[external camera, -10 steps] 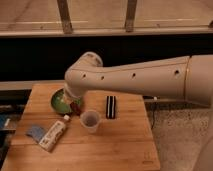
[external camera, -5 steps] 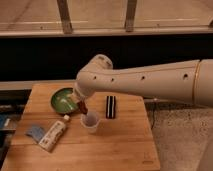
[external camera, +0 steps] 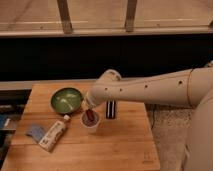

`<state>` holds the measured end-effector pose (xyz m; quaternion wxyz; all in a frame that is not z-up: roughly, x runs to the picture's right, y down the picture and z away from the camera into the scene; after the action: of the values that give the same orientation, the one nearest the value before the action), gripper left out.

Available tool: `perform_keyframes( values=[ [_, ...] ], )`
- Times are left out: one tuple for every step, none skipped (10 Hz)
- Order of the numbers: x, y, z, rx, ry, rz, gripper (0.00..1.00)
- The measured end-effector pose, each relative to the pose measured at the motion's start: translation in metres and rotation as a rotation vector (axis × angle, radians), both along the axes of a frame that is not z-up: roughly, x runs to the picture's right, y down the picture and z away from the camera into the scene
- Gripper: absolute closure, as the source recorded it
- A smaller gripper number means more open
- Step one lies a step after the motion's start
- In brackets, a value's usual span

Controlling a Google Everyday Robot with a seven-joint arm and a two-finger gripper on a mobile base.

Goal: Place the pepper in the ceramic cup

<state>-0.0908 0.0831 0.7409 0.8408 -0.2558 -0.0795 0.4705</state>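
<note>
A small white ceramic cup (external camera: 90, 123) stands near the middle of the wooden table (external camera: 120, 147). The dark red pepper (external camera: 90, 116) sticks upright into the cup's mouth, its lower end inside. My gripper (external camera: 88, 107) hangs at the end of the cream arm directly above the cup, right at the pepper's top. Whether it still holds the pepper is hidden by the wrist.
A green bowl (external camera: 66, 100) sits left of the cup. A white tube-shaped bottle (external camera: 54, 134) and a blue sponge-like item (external camera: 36, 132) lie at the front left. A black object (external camera: 111, 109) stands just right of the cup. A dark ledge runs behind the table.
The arm swung right from over the green bowl to above the cup and came down. The pepper now reaches into the cup's mouth.
</note>
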Motion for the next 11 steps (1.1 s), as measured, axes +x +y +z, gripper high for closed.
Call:
perform_keyframes(
  values=[
    [-0.0019, 0.0007, 0.0, -0.001, -0.002, -0.003, 0.97],
    [-0.0016, 0.0005, -0.0001, -0.001, -0.002, -0.002, 0.87],
    [-0.001, 0.0008, 0.0001, -0.001, -0.001, -0.002, 0.79],
    [-0.0017, 0.0009, 0.0, -0.001, -0.002, -0.003, 0.69],
    [-0.0017, 0.0008, -0.0001, -0.001, -0.002, -0.003, 0.57],
    [-0.0014, 0.0006, -0.0001, -0.001, -0.001, -0.002, 0.47],
    [-0.0015, 0.0007, 0.0, -0.001, -0.002, -0.002, 0.39],
    [-0.0015, 0.0007, -0.0002, -0.001, -0.002, -0.002, 0.27],
    [-0.0013, 0.0007, -0.0001, -0.001, -0.001, -0.002, 0.21],
    [-0.0013, 0.0008, -0.0001, -0.001, -0.001, -0.002, 0.2],
    [-0.0011, 0.0007, -0.0001, -0.001, -0.001, -0.002, 0.2]
  ],
)
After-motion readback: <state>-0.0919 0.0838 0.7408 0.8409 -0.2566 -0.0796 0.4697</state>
